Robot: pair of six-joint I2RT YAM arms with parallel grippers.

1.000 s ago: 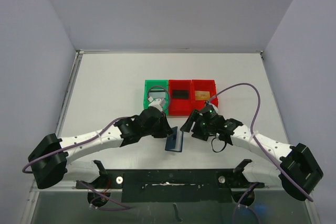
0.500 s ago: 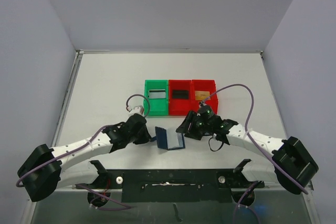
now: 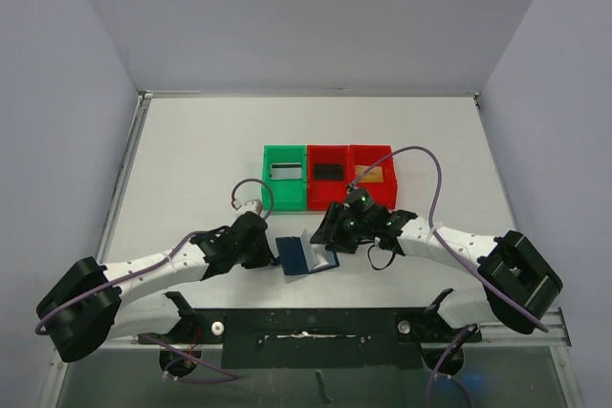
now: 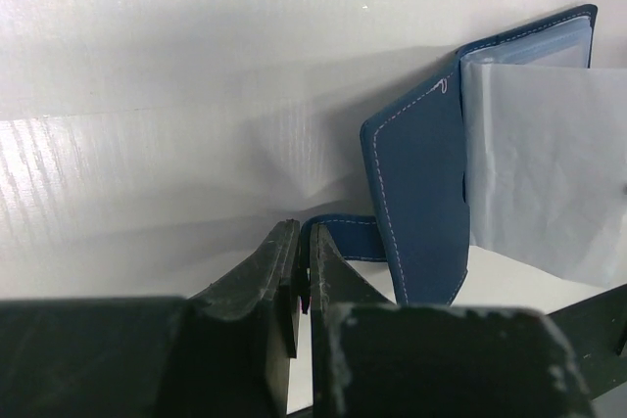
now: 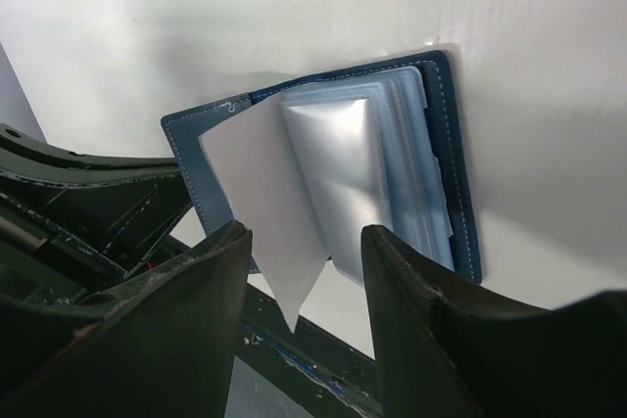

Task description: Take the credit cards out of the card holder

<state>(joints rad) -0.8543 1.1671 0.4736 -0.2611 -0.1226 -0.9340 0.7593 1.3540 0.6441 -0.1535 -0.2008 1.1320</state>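
The dark blue card holder (image 3: 304, 256) lies open near the table's front edge. My left gripper (image 3: 275, 254) is shut on the edge of its left cover (image 4: 338, 234); the cover (image 4: 419, 203) stands up beyond the jaws. My right gripper (image 3: 331, 238) hovers open over the holder's right half. In the right wrist view a pale clear sleeve (image 5: 265, 212) stands up from the holder (image 5: 458, 183) between my two fingers (image 5: 176, 330), touching neither. Credit cards lie in the bins: a greyish one (image 3: 285, 171), a black one (image 3: 328, 171), a tan one (image 3: 368, 173). I see no card plainly in the sleeves.
Three small bins stand in a row behind the holder: a green one (image 3: 268, 179) and two red ones (image 3: 313, 196), (image 3: 388, 158). The black mounting rail (image 3: 316, 327) runs along the near edge, close below the holder. Purple cables loop over both arms.
The left gripper has drawn the cover back to the left, opening the holder out flat. The right gripper has moved left over it and its jaws have narrowed.
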